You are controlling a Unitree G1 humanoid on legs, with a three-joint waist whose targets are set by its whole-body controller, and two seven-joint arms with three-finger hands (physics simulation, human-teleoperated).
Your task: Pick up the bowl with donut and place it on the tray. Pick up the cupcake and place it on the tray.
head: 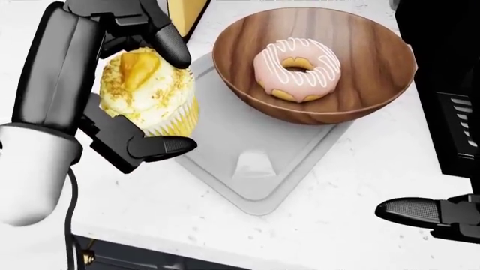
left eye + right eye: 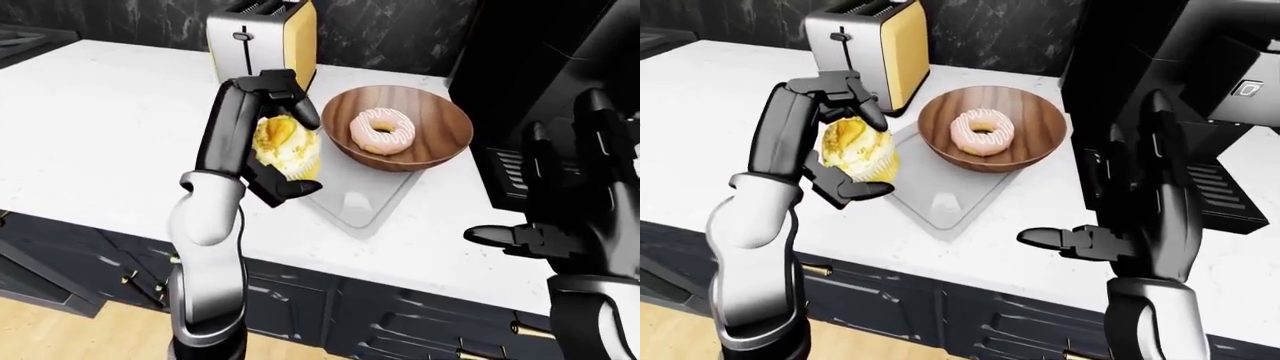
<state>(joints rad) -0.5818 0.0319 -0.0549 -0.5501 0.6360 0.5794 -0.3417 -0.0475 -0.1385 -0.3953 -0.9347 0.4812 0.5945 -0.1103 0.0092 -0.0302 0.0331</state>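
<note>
My left hand (image 1: pixel 146 93) is shut on the yellow cupcake (image 1: pixel 150 93) and holds it in the air over the left edge of the grey tray (image 1: pixel 247 163). The wooden bowl (image 1: pixel 360 84) with the pink iced donut (image 1: pixel 297 62) rests on the tray's upper right part. In the right-eye view the cupcake (image 2: pixel 855 150) hangs left of the bowl (image 2: pixel 1025 120). My right hand (image 2: pixel 1150 217) is open, fingers spread upward, lifted off the counter at the lower right and holding nothing.
A silver and yellow toaster (image 2: pixel 262 41) stands on the white counter (image 2: pixel 90 127) above the tray. A black coffee machine (image 2: pixel 1170 82) fills the right side next to the bowl. Dark drawers (image 2: pixel 400 322) run below the counter edge.
</note>
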